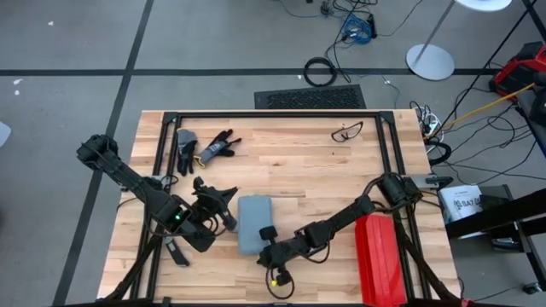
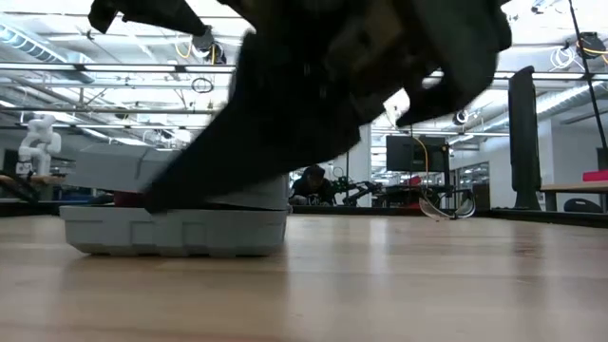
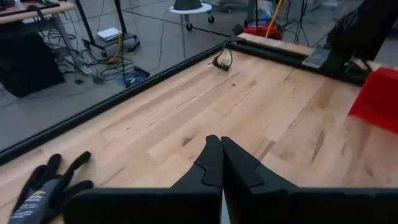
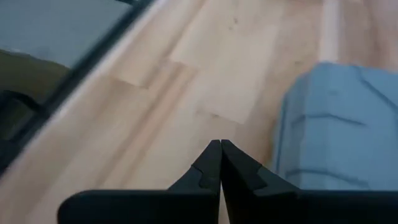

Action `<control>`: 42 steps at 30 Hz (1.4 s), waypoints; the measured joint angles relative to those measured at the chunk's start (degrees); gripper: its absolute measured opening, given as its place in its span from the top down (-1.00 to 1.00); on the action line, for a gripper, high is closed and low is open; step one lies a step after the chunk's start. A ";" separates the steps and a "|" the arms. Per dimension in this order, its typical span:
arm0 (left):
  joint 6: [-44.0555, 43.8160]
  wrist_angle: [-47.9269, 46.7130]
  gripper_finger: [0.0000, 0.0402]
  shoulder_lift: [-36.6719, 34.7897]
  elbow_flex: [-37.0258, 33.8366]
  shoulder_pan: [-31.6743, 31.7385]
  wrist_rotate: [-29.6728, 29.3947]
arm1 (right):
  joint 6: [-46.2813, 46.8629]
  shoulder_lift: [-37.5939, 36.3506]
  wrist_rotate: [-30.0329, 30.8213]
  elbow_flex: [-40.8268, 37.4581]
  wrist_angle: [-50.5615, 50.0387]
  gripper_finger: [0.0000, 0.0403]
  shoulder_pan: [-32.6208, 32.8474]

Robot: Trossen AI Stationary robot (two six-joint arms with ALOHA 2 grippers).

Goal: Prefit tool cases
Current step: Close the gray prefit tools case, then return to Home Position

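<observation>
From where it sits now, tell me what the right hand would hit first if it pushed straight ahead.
Probably nothing close: the right hand, shut, points along bare wooden table, with the blue-grey tool case just off to one side. The table's black edge rail lies further on, though depth is unclear.

The left gripper [image 3: 221, 155] is hovering high, fingers pressed together. The right gripper [image 4: 221, 157] is reaching inward, likewise closed.

Print shows on a white box [image 1: 461, 203] on the floor just right of the table [image 1: 299, 162], but its letters cannot be made out.
</observation>
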 joint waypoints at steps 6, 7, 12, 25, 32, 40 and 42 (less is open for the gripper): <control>2.81 5.88 1.00 0.00 0.00 -0.49 -0.21 | 1.52 -0.09 3.68 0.03 -4.29 1.00 -1.48; 3.85 6.99 1.00 0.00 0.00 -0.83 -0.21 | 1.54 -0.11 4.53 0.05 -4.77 1.00 -1.69; 8.67 10.93 1.00 0.00 0.00 -2.93 -0.15 | 1.54 -0.43 9.06 0.03 -9.70 1.00 -3.17; 10.55 10.96 1.00 0.00 0.00 -5.99 0.06 | -1.37 -2.14 8.58 0.13 -17.83 1.00 -6.47; 10.80 10.52 1.00 0.00 0.00 -5.88 10.13 | -1.11 -6.52 -4.28 -0.04 -22.65 1.00 -5.19; 25.07 18.33 1.00 0.05 -0.12 -2.61 8.98 | -5.60 -16.23 -5.18 -0.04 -20.77 1.00 -1.13; 41.48 34.73 1.00 0.69 -0.77 1.26 13.49 | -8.69 -19.45 -3.02 -0.04 -20.78 1.00 -0.15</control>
